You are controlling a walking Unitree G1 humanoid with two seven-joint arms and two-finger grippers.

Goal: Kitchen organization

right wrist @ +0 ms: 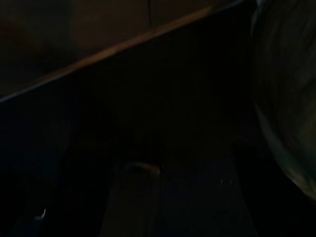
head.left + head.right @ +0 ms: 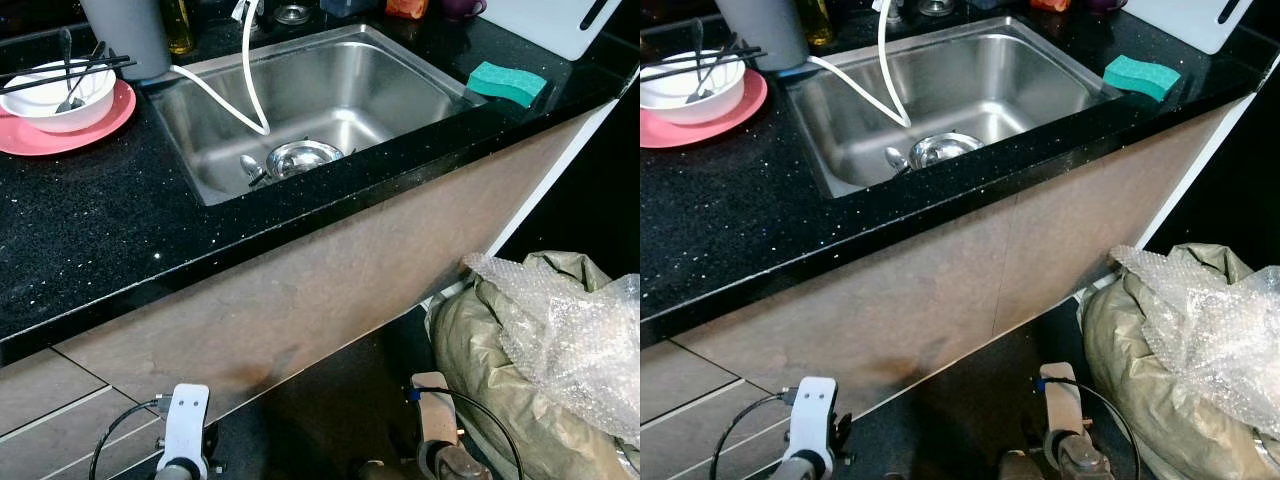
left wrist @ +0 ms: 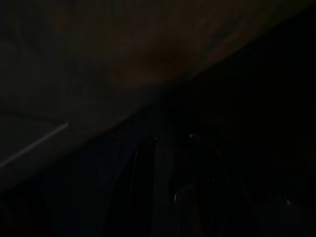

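Arms hang low before the counter; finger state of either gripper cannot be told.

White bowl (image 2: 55,95) with utensils sits on pink plate (image 2: 100,125), left of sink (image 2: 420,75); small steel bowl (image 2: 300,157) lies in sink. Likely ceramic: stiff, slippery, fragile. Grip at rim. Sponge (image 2: 507,82) soft, light.

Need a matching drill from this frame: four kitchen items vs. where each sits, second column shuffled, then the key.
Items:
1. sponge
2. bowl
3. hose
4. bubble wrap

Places:
A. on the pink plate
B. counter, right of the sink
C. on the bag on the floor
D. trailing into the sink

Pairs: 1-B, 2-A, 3-D, 4-C
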